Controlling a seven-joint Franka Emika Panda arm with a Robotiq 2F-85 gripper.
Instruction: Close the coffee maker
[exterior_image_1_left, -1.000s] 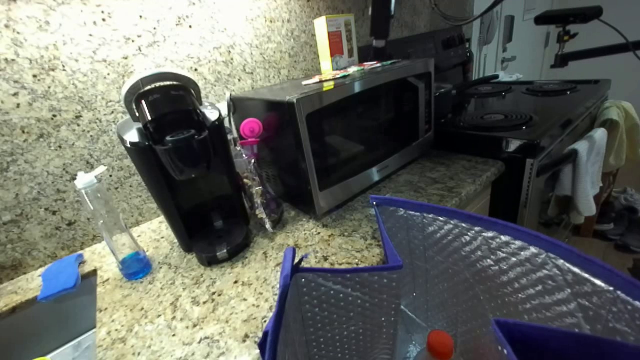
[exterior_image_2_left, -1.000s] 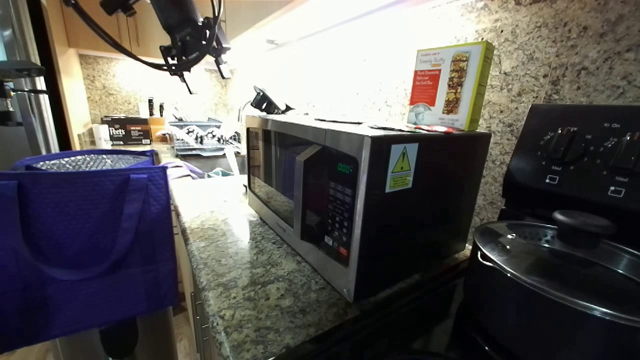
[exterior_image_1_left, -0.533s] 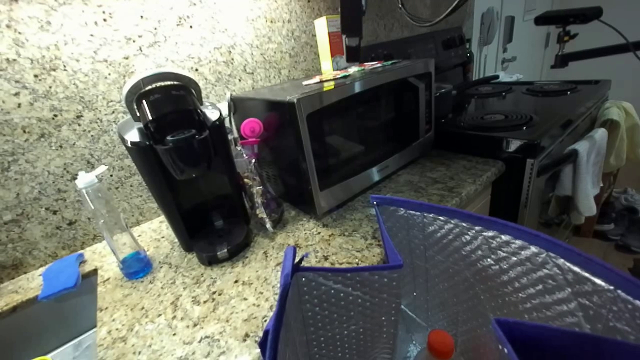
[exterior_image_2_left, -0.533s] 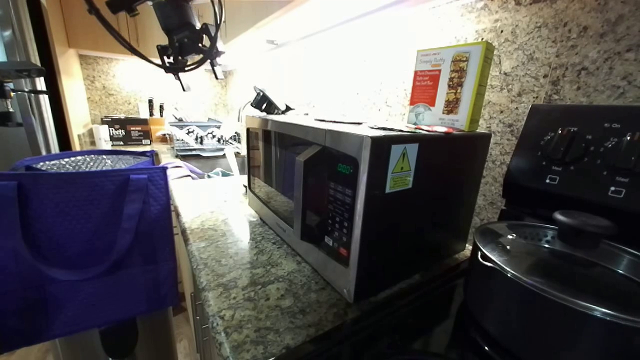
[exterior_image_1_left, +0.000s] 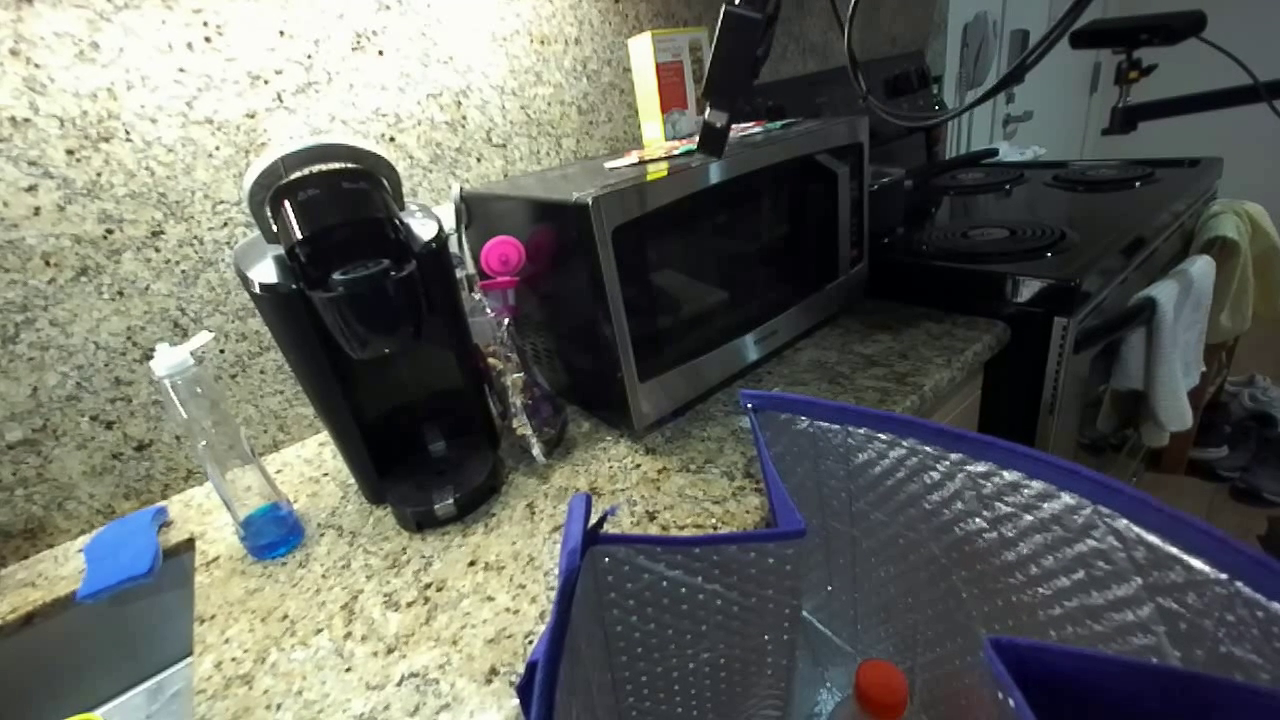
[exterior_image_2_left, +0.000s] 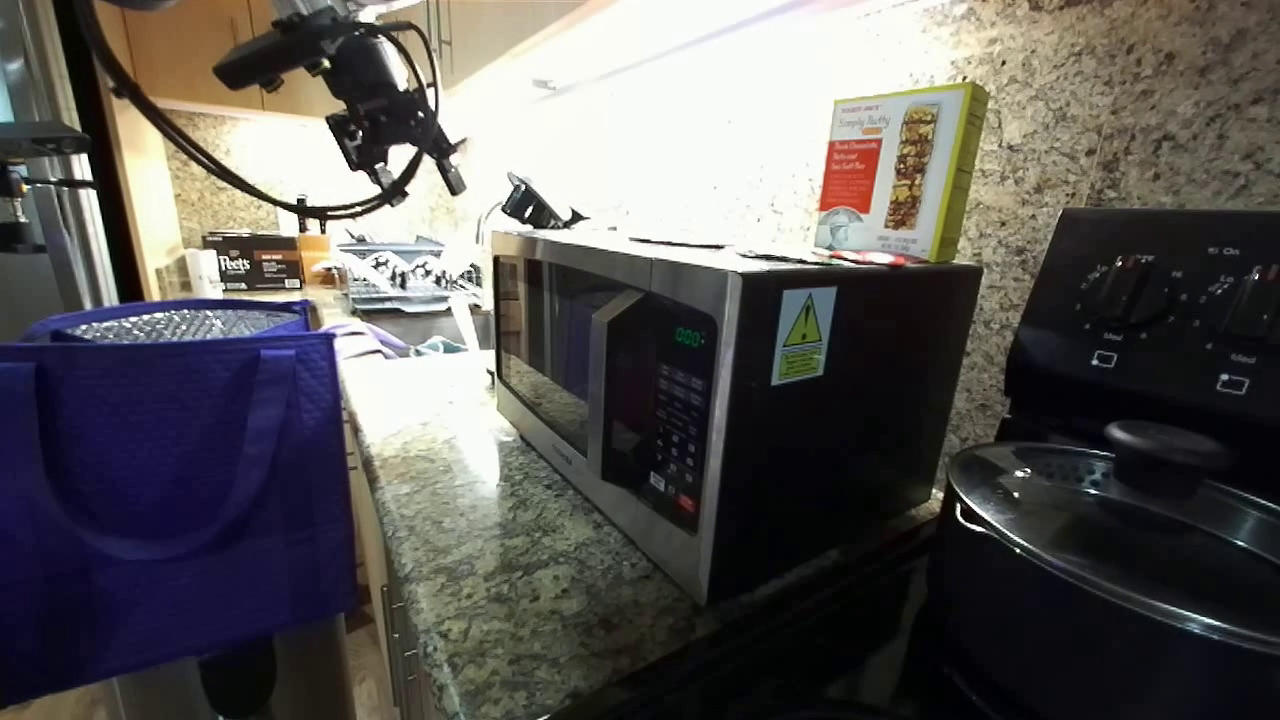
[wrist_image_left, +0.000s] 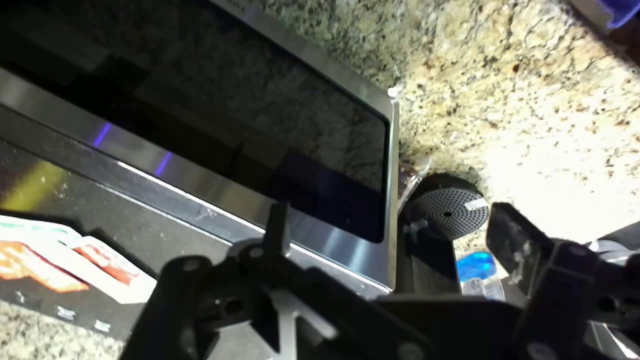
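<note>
In an exterior view, the coffee maker (exterior_image_1_left: 370, 350) is seen upright on the counter (exterior_image_1_left: 330, 630), at nine o'clock from the microwave (exterior_image_1_left: 740, 260); its lid (exterior_image_1_left: 335, 205), silver-grey and clearly visible, appears raised. A bottle (exterior_image_1_left: 226, 450) is placed at the coffee maker's eight o'clock. In the wrist view, the gripper (wrist_image_left: 392, 222) is held with fingers (wrist_image_left: 515, 240) spread apart.
</note>
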